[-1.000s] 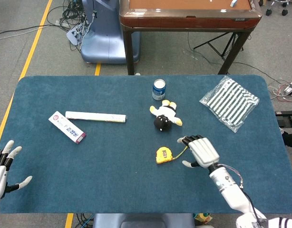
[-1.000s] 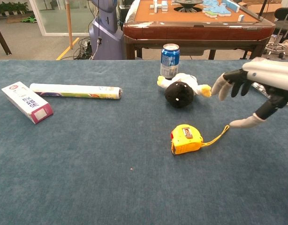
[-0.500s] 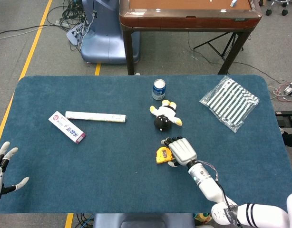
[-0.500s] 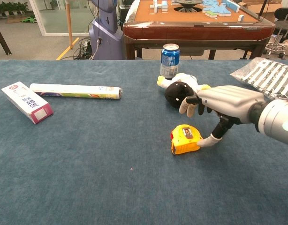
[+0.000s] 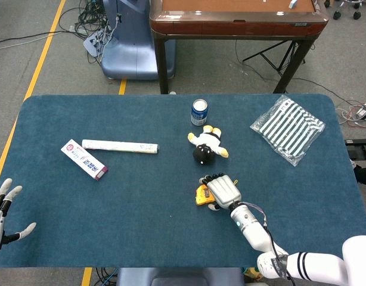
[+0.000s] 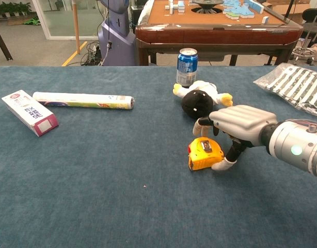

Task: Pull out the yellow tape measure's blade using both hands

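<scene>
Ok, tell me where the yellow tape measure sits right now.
The yellow tape measure lies on the blue cloth table right of centre in the chest view, just in front of the black-and-white plush toy, with the right hand over its right side.

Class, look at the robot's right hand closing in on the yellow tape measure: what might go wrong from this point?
1. The right hand sits over the tape measure with only its thumb at the case's side; the case may slide on the cloth instead of being gripped.
2. The plush toy lies just behind the fingers and may get knocked.
3. The left hand is far away at the table's edge, so the two-handed pull cannot start soon.
</scene>
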